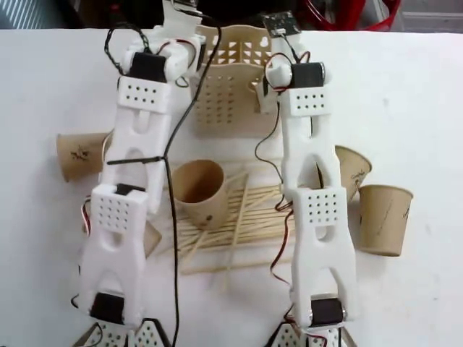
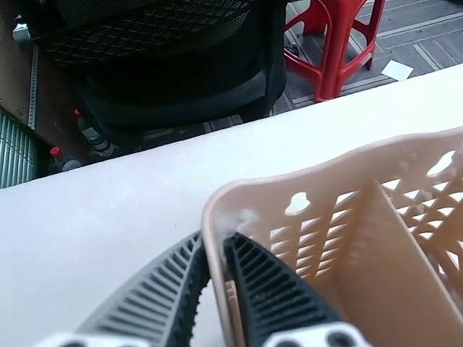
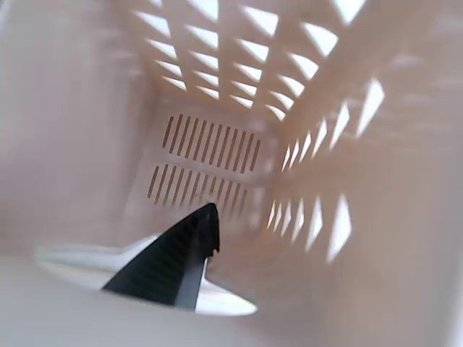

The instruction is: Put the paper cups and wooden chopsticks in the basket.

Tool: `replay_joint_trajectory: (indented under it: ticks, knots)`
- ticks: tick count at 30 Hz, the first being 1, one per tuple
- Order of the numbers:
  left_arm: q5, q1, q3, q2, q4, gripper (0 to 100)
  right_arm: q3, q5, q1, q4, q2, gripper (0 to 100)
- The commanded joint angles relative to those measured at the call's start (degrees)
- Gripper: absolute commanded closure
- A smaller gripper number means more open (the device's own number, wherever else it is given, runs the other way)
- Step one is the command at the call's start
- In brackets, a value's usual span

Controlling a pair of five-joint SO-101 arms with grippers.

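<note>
Basket [image 1: 230, 108] of pale beige plastic stands at the middle of the table's [image 1: 419, 108] far edge. Its walls are cut with triangular holes and its floor with slots. A heart-shaped opening sits near the rim, and a partition divides the inside.

The left gripper [image 2: 215, 244] is clenched on the basket's wall at the left corner, with one ribbed finger [image 2: 271, 289] inside and the other outside. The right gripper [image 3: 194, 249] hangs inside the basket on its right side. Whether it is released or clenched cannot be told, and a white curved shape [image 3: 87, 264] beside it is too blurred to name.

Outside the basket, all of brown paper, are five cups:
- A first cup [image 1: 76, 155] lies toward the table's left edge, partly hidden by the left arm [image 1: 134, 144].
- A second cup [image 1: 199, 189] stands upright at the table's centre, atop the wooden chopsticks [image 1: 239, 220], with its mouth open to the high camera.
- A third cup [image 1: 356, 172] lies toward the right edge, partly behind the right arm [image 1: 315, 159].
- A fourth cup [image 1: 383, 219] is just beside the third.
- A fifth cup is mostly hidden under the left arm, left of the chopsticks.

The wooden chopsticks are pale sticks in a loose crisscross heap between the arms, and both arms cover some of their ends.
</note>
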Motion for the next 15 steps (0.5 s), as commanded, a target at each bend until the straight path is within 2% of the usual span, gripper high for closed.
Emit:
replay_joint_trajectory:
  ticks: [1, 7, 12, 15]
  knots:
    - [-1.05, -3.12, 0.70, -0.84, -0.53, 98, -1.67, -1.93, 1.89, 1.54, -3.12, 72.7]
    - [-0.97, -3.12, 1.58, -0.84, -0.09, 98, -3.08, -1.67, -0.57, 1.19, -6.99, 67.5]
    - [-0.97, -3.03, 1.58, -0.75, 0.53, 98, -13.01, -1.67, -1.27, 1.36, -5.67, 67.5]
    - [-1.32, -3.30, 1.58, -0.75, 1.41, 98, -11.16, -1.58, -1.27, 1.45, -6.73, 67.6]
